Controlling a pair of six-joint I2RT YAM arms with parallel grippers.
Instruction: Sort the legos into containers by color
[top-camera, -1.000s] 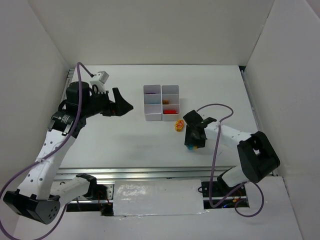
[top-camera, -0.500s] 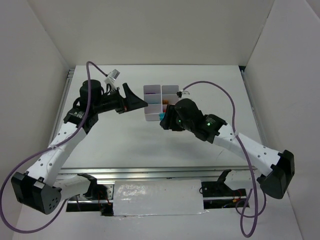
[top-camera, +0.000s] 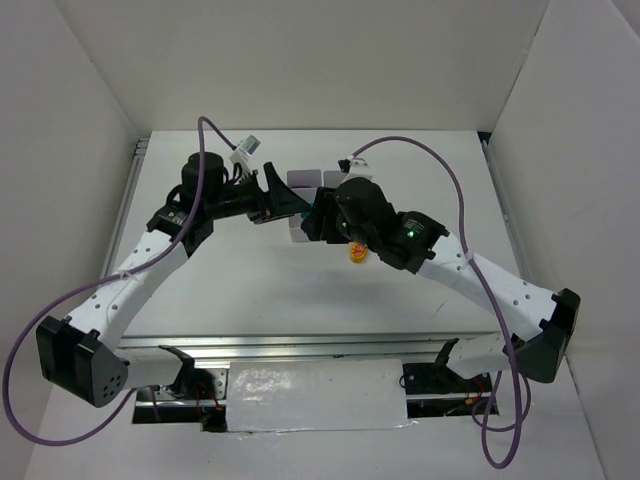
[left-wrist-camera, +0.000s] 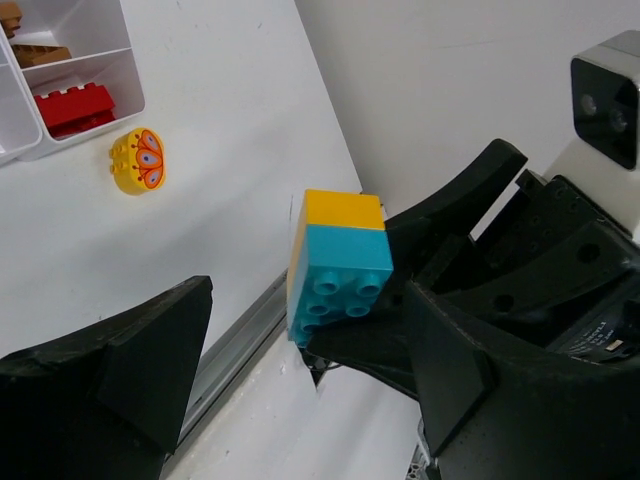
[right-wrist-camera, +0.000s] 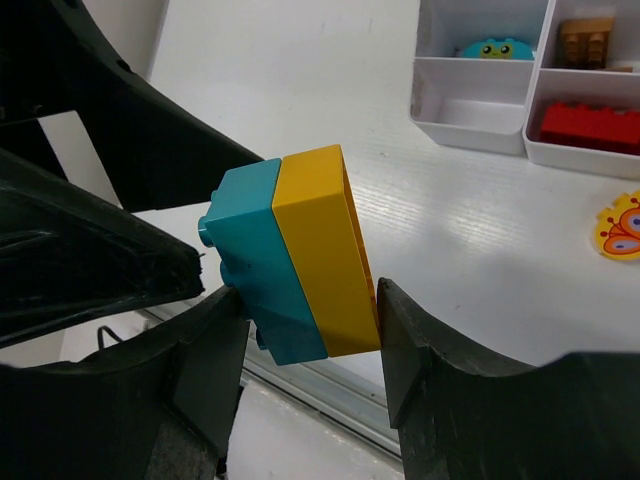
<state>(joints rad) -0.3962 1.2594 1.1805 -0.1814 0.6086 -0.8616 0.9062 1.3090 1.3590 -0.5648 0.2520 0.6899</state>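
My right gripper (right-wrist-camera: 305, 325) is shut on a stacked pair of legos, a teal brick on a yellow one (right-wrist-camera: 290, 260), held in the air in front of the containers (right-wrist-camera: 480, 135). My left gripper (left-wrist-camera: 300, 365) is open, and that pair (left-wrist-camera: 340, 265) hangs between its fingers without touching them. In the top view the two grippers meet nose to nose, left (top-camera: 290, 205) and right (top-camera: 318, 215), and partly hide the containers (top-camera: 303, 182). A yellow butterfly brick (top-camera: 357, 253) lies on the table beside the containers.
The compartments hold a red brick (right-wrist-camera: 585, 125), a brownish brick (right-wrist-camera: 585, 35) and a teal rounded brick (right-wrist-camera: 497, 48). White walls close in the table on three sides. A metal rail (top-camera: 300, 345) runs along the near edge.
My right arm has lifted the teal and yellow pair off the table at the right and carried it left to the containers. My left arm has swung right to meet it.
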